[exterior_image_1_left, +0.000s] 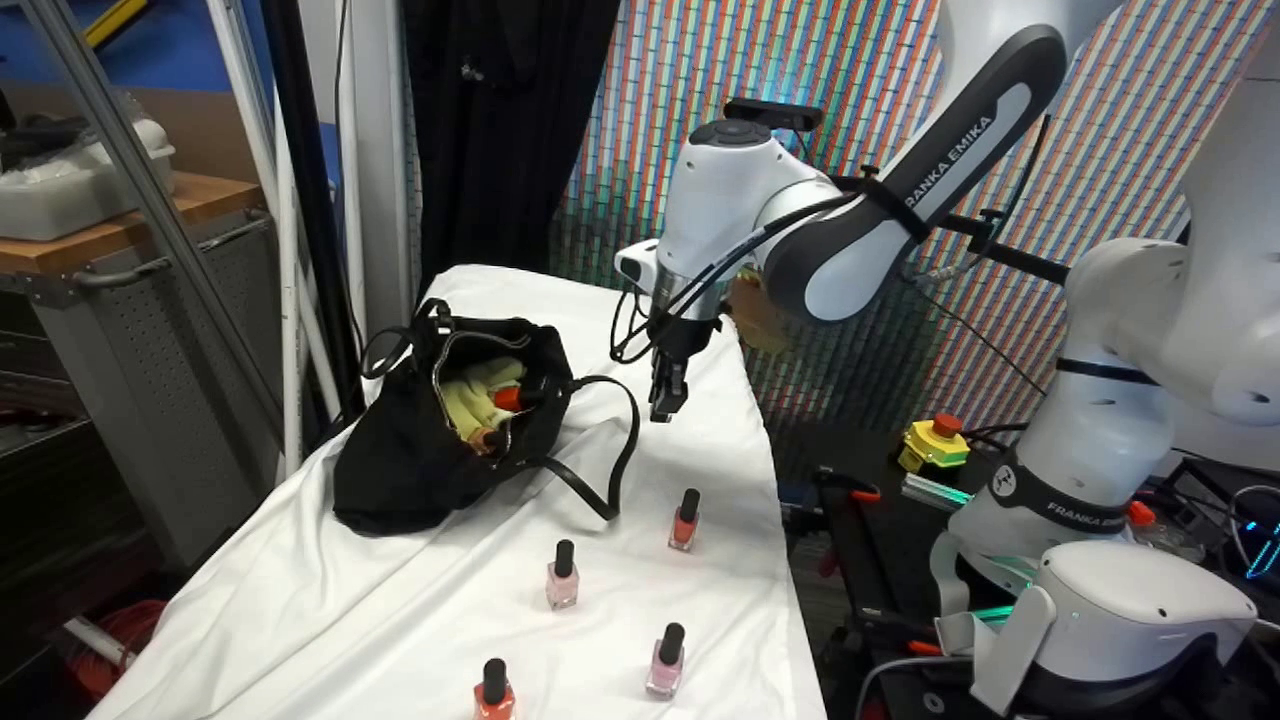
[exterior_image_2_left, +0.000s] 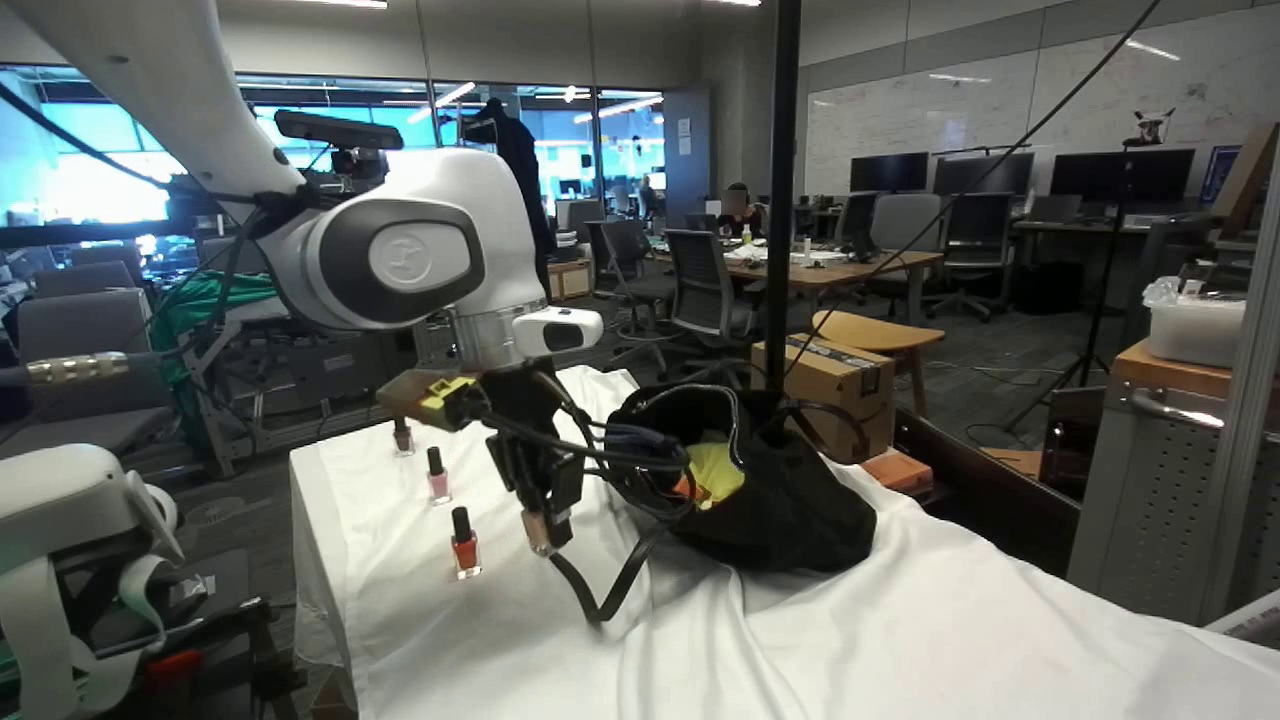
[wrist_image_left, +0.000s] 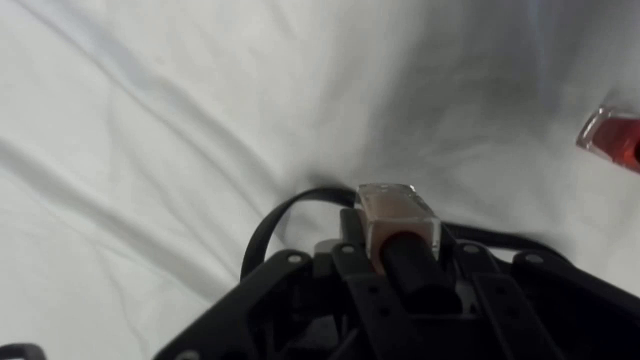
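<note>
My gripper (wrist_image_left: 397, 235) is shut on a small glass polish bottle (wrist_image_left: 395, 205) with a peach-brown fill and a black cap. The cap points back toward the palm. In an exterior view the gripper (exterior_image_2_left: 547, 525) holds this bottle (exterior_image_2_left: 537, 532) above the white cloth, beside the black bag (exterior_image_2_left: 790, 515). The bag (exterior_image_1_left: 400, 465) gapes, showing yellow-green cloth (exterior_image_1_left: 475, 400) and a red-orange item (exterior_image_1_left: 508, 399) inside. Its strap (wrist_image_left: 262, 240) loops below the gripper. A red bottle (wrist_image_left: 617, 137) stands upright nearby; in an exterior view that red bottle (exterior_image_1_left: 684, 527) is in front of the gripper.
More upright bottles stand on the cloth: a pale pink one (exterior_image_1_left: 563, 585), a lilac-pink one (exterior_image_1_left: 665, 668) and an orange-red one (exterior_image_1_left: 494, 703) cut by the frame. The white-clothed table (exterior_image_1_left: 740, 600) ends beside a black bench with a yellow emergency stop (exterior_image_1_left: 933, 447) and another arm (exterior_image_1_left: 1080, 440).
</note>
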